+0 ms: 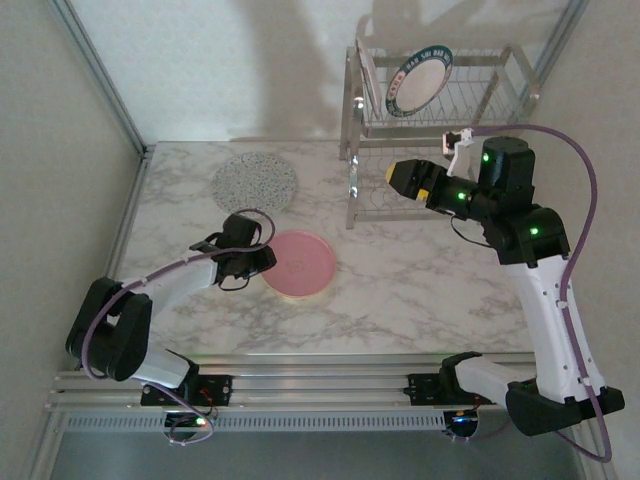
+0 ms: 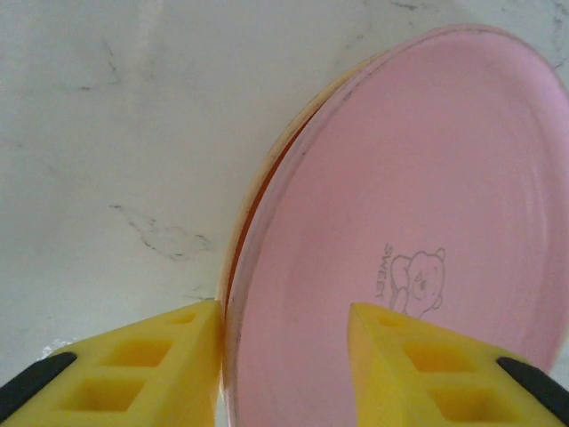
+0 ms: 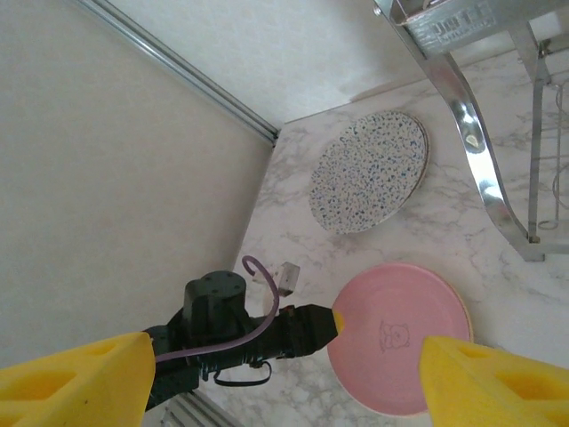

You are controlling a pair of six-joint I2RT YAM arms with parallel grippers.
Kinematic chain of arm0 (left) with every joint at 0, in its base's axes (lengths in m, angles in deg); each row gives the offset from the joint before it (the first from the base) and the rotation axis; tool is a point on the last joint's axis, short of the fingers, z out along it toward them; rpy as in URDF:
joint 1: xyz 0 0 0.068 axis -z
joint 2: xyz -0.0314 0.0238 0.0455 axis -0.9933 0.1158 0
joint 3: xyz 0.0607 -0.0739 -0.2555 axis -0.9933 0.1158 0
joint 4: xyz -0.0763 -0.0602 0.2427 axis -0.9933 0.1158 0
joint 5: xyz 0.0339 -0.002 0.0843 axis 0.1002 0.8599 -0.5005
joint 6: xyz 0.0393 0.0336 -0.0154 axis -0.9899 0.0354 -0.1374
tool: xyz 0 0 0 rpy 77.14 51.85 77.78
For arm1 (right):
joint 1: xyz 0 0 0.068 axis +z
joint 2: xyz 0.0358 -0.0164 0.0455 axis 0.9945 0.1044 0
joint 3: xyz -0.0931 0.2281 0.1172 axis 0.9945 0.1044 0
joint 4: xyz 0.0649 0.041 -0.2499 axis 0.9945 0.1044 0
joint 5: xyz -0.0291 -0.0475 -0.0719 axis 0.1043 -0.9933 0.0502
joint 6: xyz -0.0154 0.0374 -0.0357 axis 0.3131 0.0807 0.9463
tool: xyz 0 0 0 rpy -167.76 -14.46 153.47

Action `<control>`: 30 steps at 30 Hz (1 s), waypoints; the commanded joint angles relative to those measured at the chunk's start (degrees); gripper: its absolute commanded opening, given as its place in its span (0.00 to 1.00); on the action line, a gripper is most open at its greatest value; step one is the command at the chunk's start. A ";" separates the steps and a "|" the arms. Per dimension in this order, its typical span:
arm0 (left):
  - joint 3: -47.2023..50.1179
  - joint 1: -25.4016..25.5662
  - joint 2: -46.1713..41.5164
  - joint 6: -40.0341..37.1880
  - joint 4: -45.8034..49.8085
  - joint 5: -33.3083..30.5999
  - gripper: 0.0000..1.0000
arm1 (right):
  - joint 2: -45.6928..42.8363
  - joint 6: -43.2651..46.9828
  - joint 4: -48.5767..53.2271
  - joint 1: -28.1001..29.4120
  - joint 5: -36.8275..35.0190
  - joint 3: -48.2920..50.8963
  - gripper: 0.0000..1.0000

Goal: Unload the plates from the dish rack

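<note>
We judge the job a little past halfway. 3 plates lie flat on the marble table, and at least 2 wait in the dish rack [image 1: 352,190]. The left claw [image 2: 284,311] stands with its fingers parted astride the near rim of the pink plate [image 1: 305,265], one finger just outside the edge and the other over the plate's face, pinching nothing. That plate looks set down, and we take this step for a release. Under it a thin sliver shows that we read as the tan-orange plate [image 2: 244,218], so the 2 are stacked. The pink plate is glossy and shallow, with a small bear drawing and lettering near its middle. The grey-speckled plate [image 1: 255,182] lies beyond the left claw, well apart from it. The right claw [image 1: 392,174] is wide open and empty, just beside the rack's front leg. Above and beyond its tips, in the upper basket, the white plate with the dark teal rim [image 1: 418,80] stands tilted on edge. To the left of that one is a pale plate [image 1: 366,72] seen edge-on, whose pattern we cannot tell.
</note>
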 commanded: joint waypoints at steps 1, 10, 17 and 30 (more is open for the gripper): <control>-2.68 1.34 1.39 -1.65 3.29 -2.98 0.41 | 0.27 1.72 3.21 0.23 -1.22 -2.79 0.78; -5.55 3.54 3.55 -1.74 5.02 -6.37 0.41 | 0.39 4.57 5.58 0.28 -9.65 -6.79 0.78; -6.89 3.77 1.72 -1.78 7.57 -9.05 0.56 | -0.61 7.22 3.39 0.26 -26.63 -9.24 0.76; -14.41 4.05 -7.37 -0.60 13.13 -13.78 0.78 | 15.26 12.80 -5.10 -4.89 -39.74 -27.18 0.79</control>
